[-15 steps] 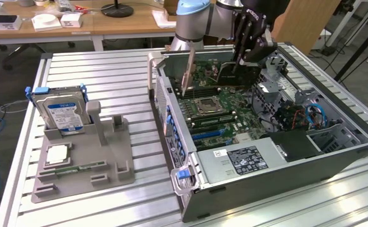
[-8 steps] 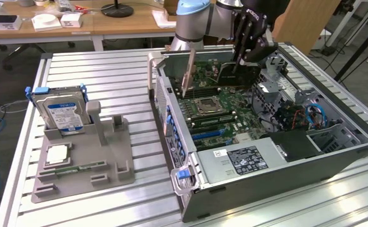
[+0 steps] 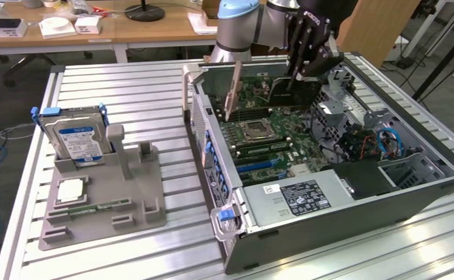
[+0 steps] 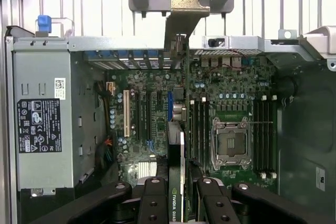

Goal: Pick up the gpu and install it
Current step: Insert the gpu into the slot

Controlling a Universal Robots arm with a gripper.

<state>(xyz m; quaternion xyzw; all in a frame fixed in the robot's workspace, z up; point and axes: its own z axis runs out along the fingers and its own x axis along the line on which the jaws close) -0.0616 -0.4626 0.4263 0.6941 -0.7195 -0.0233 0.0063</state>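
My gripper (image 3: 297, 74) is shut on the gpu (image 3: 291, 93), a thin black card held upright on its long edge. The card hangs over the far end of the motherboard (image 3: 270, 131) inside the open computer case (image 3: 414, 186). Its metal end bracket (image 3: 231, 98) points down near the case's rear wall. In the wrist view the gpu (image 4: 178, 145) appears edge-on between my fingers (image 4: 155, 198), running up to its bracket (image 4: 188, 3). It lines up between the expansion slots (image 4: 126, 114) and the memory slots (image 4: 202, 129). Whether it touches a slot I cannot tell.
On the exterior view's left, a grey fixture (image 3: 102, 198) holds a silver hard drive with a blue label (image 3: 75, 137), a processor (image 3: 71, 189) and a green memory stick (image 3: 94, 208). The power supply (image 3: 301, 195) and cables (image 3: 387, 143) fill the case's near end.
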